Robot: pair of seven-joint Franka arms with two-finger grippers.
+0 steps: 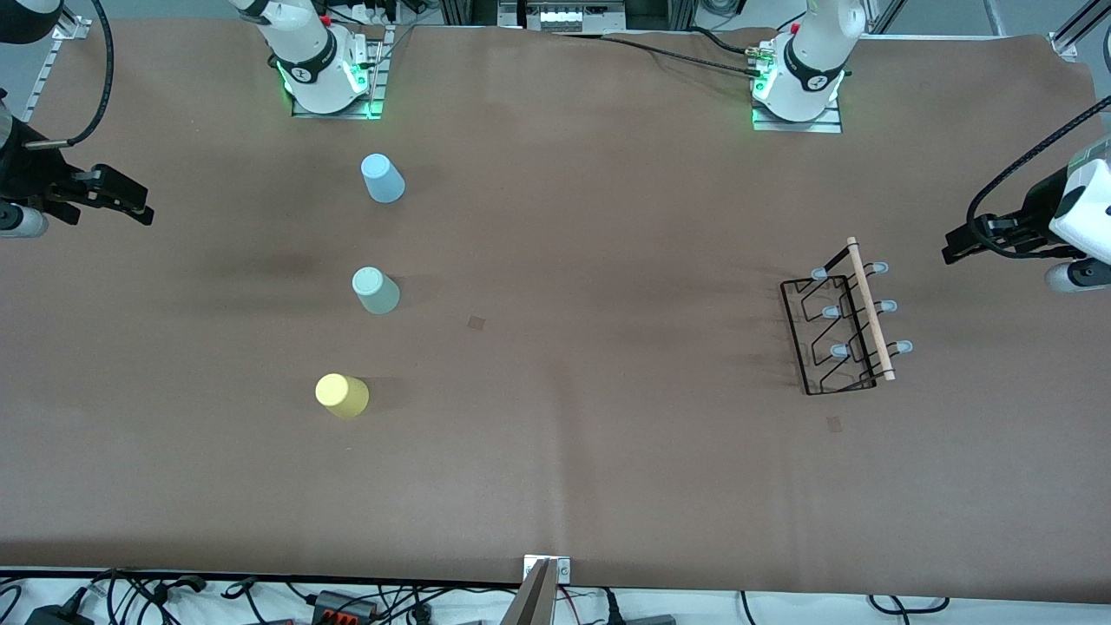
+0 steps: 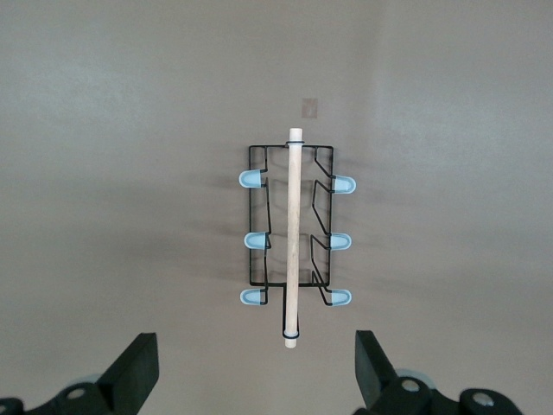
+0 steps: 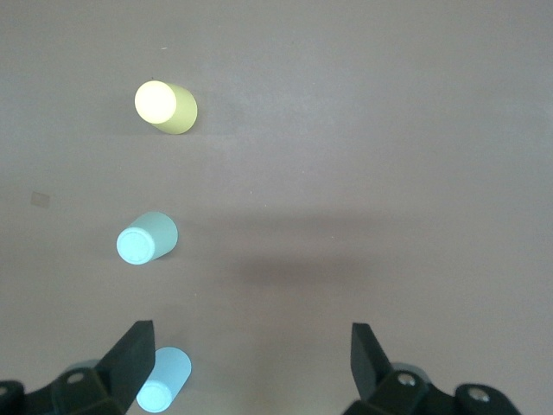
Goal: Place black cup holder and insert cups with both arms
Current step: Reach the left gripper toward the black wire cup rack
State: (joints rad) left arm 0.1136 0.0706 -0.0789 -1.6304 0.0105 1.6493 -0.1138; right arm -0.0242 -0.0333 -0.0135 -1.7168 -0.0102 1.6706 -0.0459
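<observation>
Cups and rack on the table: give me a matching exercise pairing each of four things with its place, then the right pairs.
Things:
1. yellow cup
2. mint green cup
3. light blue cup
4. black cup holder

Places:
A. nearest the right arm's base of the three cups
B. toward the left arm's end of the table, no cup on its pegs
C. nearest the front camera of the three cups
D. between the two other cups in the row

Pairs: 1-C, 2-D, 3-A, 4-B
</observation>
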